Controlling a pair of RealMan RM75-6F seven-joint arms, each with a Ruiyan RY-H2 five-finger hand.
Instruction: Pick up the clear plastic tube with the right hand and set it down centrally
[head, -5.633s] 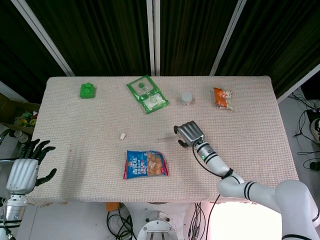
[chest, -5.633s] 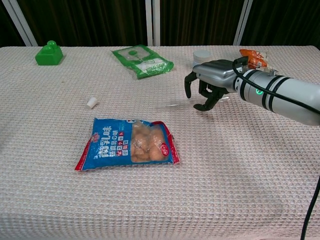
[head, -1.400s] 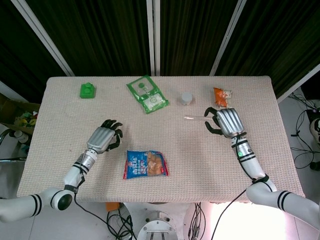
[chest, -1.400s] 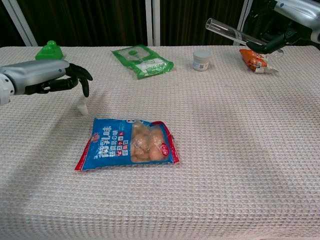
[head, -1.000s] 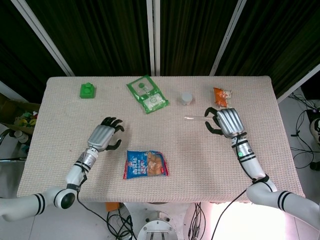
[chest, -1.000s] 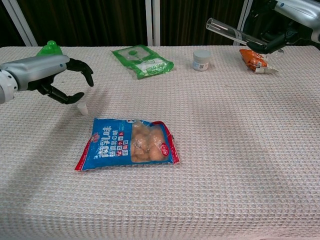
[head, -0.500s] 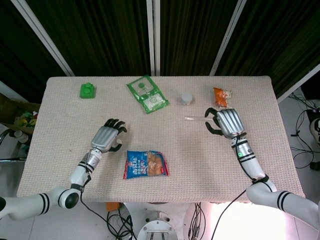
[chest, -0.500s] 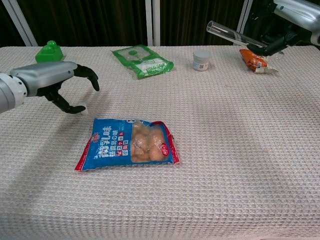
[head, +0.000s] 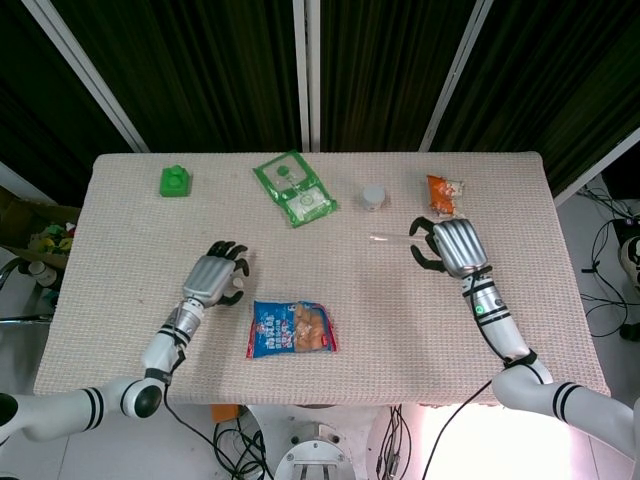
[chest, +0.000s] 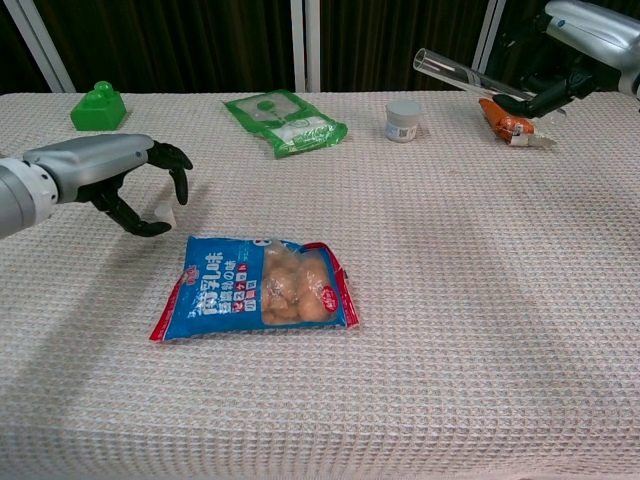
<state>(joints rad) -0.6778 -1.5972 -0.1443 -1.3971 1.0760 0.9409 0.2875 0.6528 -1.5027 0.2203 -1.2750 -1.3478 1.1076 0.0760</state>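
Observation:
The clear plastic tube (chest: 470, 76) is up in the air above the table's far right, slanting down toward my right hand (chest: 568, 45), which grips its right end. From the head view the tube (head: 390, 238) shows only faintly, left of the right hand (head: 452, 246). My left hand (chest: 112, 172) hovers low over the table's left side. Its fingers curve around a small white piece (chest: 165, 212) without clearly closing on it. In the head view that piece shows between the left hand's fingers and thumb.
A blue snack bag (chest: 255, 288) lies front centre on the woven cloth table (head: 150, 230). Along the far edge stand a green block (chest: 98, 107), a green pouch (chest: 285, 120), a small white jar (chest: 403, 119) and an orange packet (chest: 505, 120) under the tube.
Over the earlier frames the right hand lifted the tube off the table; in the last second it holds nearly still. The left hand came in, lowered, and curled its fingers around the white piece.

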